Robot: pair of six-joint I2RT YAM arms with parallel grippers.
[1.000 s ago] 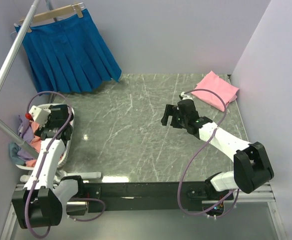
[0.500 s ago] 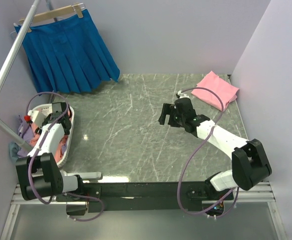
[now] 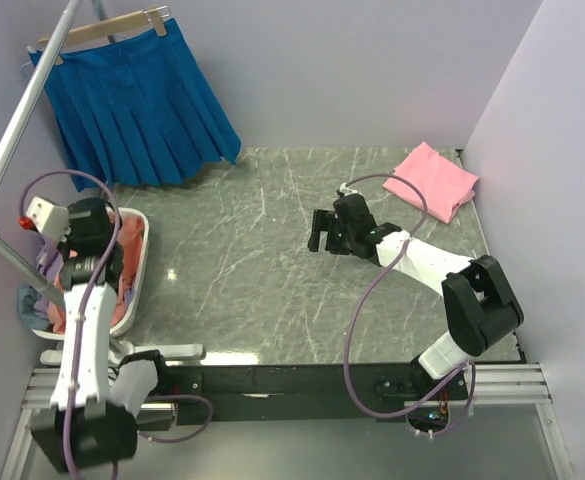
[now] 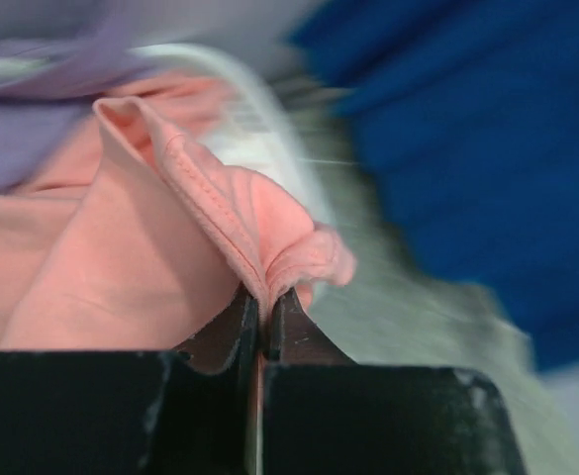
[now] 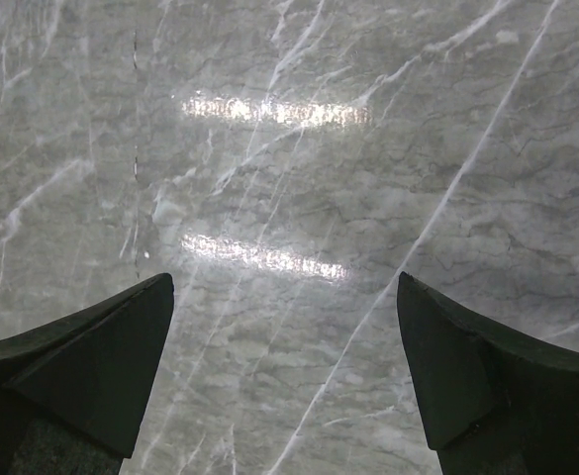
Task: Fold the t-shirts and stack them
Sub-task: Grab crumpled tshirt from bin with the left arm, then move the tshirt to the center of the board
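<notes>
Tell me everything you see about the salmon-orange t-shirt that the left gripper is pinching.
The salmon-orange t-shirt is soft, cotton-like cloth, crumpled and unfolded, with a stitched hem showing. It lies in the white basket on the left, beside purple cloth. The left gripper is shut on a raised fold of it.

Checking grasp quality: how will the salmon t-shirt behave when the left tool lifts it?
Likely floppy: the salmon t-shirt bunches into soft folds where the shut left tool pinches it. Held at one point, it will probably hang and trail. It might catch the basket rim.
</notes>
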